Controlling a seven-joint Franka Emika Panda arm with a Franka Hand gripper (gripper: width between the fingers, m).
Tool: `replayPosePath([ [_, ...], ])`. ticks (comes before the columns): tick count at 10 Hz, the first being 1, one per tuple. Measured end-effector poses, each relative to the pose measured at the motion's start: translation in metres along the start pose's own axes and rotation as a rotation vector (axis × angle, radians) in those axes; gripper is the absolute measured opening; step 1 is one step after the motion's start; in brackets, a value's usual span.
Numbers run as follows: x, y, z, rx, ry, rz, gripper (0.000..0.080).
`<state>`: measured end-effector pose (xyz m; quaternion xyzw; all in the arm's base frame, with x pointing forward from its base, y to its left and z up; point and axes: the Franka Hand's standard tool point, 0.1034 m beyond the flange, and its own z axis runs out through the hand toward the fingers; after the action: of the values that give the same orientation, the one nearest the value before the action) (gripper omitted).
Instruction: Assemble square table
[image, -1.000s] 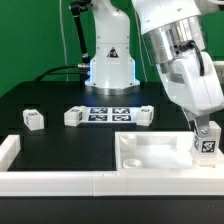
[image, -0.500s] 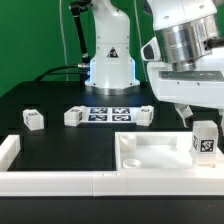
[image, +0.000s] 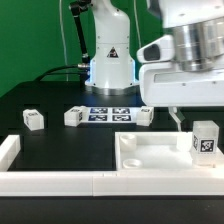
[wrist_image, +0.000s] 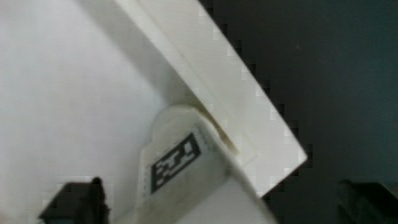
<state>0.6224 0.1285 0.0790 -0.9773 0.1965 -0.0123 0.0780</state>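
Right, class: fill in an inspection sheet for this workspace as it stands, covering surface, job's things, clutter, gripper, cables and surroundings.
Surface: black table.
Job's things: white square tabletop lies flat at the exterior view's right; standing leg is upright at its right edge; far-left leg, middle leg and third leg lie loose on the table.
Clutter: marker board between two loose legs; white L-shaped rail along the front.
Grippers: gripper open, holding nothing, just above the standing leg.
Cables: black cable beside the robot base.
Surroundings: green backdrop.
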Motion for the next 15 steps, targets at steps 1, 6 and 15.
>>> replayPosePath([
  [1, -0.001, 0.0, 0.0028, -0.001, -0.001, -0.08, 0.0649],
  [6, -0.003, 0.0083, 0.0048, -0.014, -0.017, 0.0, 0.0383],
  [15, 0.0017, 0.0048, 0.0048, 0.106, -0.103, 0.984, 0.0293],
])
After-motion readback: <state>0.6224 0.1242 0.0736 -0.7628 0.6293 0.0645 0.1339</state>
